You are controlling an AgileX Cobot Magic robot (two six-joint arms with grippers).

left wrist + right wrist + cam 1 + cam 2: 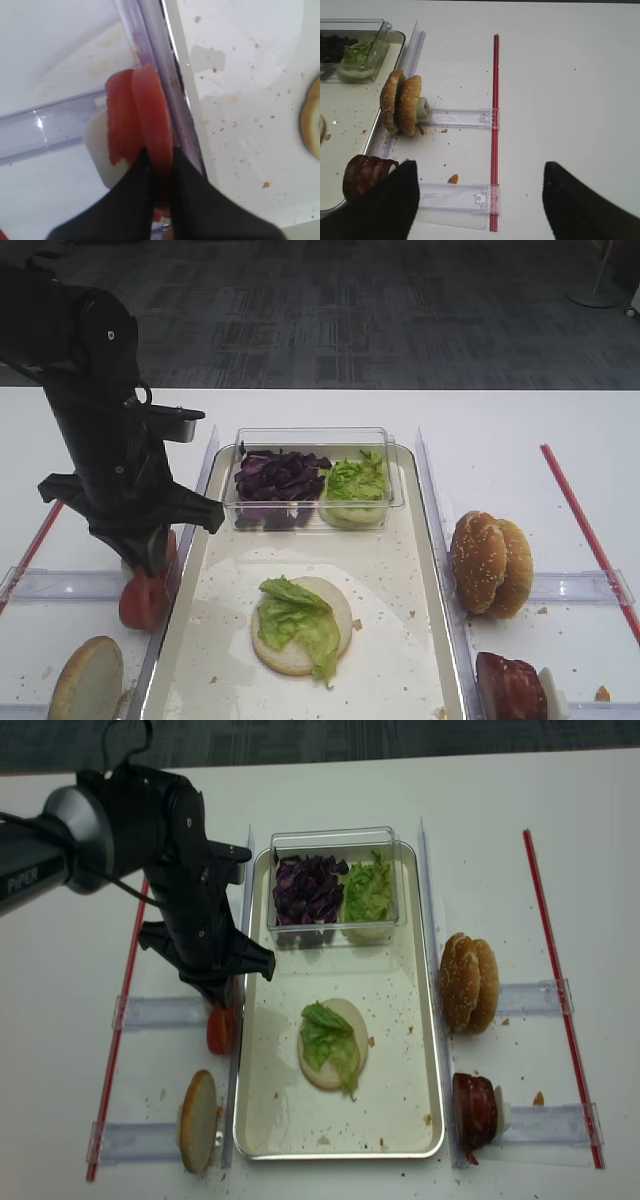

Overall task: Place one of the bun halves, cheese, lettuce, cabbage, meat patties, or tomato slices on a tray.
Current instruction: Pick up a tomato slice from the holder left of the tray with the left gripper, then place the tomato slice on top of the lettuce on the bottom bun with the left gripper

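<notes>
My left gripper is shut on a red tomato slice that stands on edge in a holder just left of the tray. A second tomato slice stands against it. From above, the left gripper is over the tomato slices beside the metal tray. On the tray lies a bun half topped with lettuce. My right gripper is open over bare table, right of the meat patties and the upright bun halves.
A clear box at the tray's back holds purple cabbage and lettuce. Another bun half stands at the front left. Clear plastic holders and red strips lie on the white table either side.
</notes>
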